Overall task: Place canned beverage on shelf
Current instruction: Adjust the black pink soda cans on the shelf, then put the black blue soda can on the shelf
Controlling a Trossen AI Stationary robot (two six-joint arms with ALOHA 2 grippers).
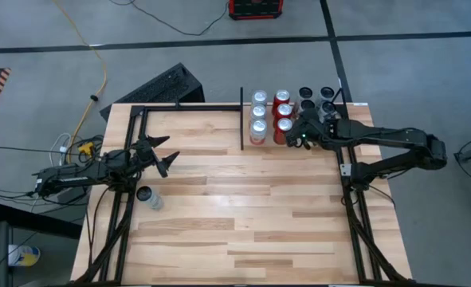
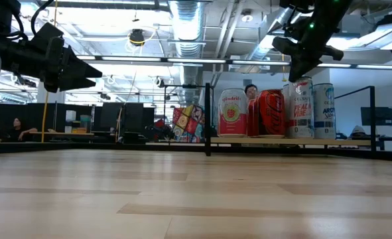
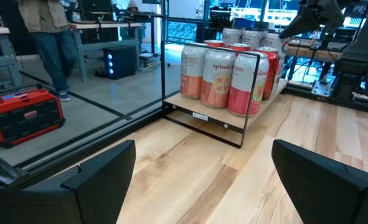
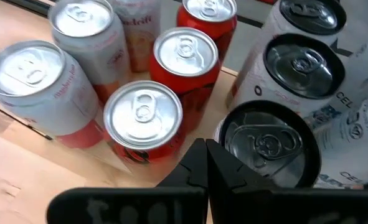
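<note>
The shelf (image 1: 195, 127) is a light wooden plank framed by black rails along the table's far side, with a bar at its left end. Right of the bar stand pink-and-white cans (image 1: 258, 116), red cans (image 1: 283, 115) and dark-topped white cans (image 1: 317, 100), all upright. My right gripper (image 4: 205, 155) is shut and slants down over them, its tips between a red can (image 4: 143, 115) and a dark-topped can (image 4: 268, 146). A white-and-blue can (image 1: 149, 197) stands on the table at the left. My left gripper (image 1: 165, 155) hangs open and level beyond it, holding nothing. My right gripper's shut fingertips (image 2: 295, 74) come slanting down from the table's right side to just over the top rim of the dark-topped white can (image 2: 302, 109). I cannot tell whether they touch it. The can stands upright on the shelf.
The table just left of the shelf's end bar holds nothing. Black frame rails (image 1: 355, 215) run along the table's left and right sides. Bare wooden table (image 1: 251, 215) spreads across the middle and near side. People show in the room beyond the table.
</note>
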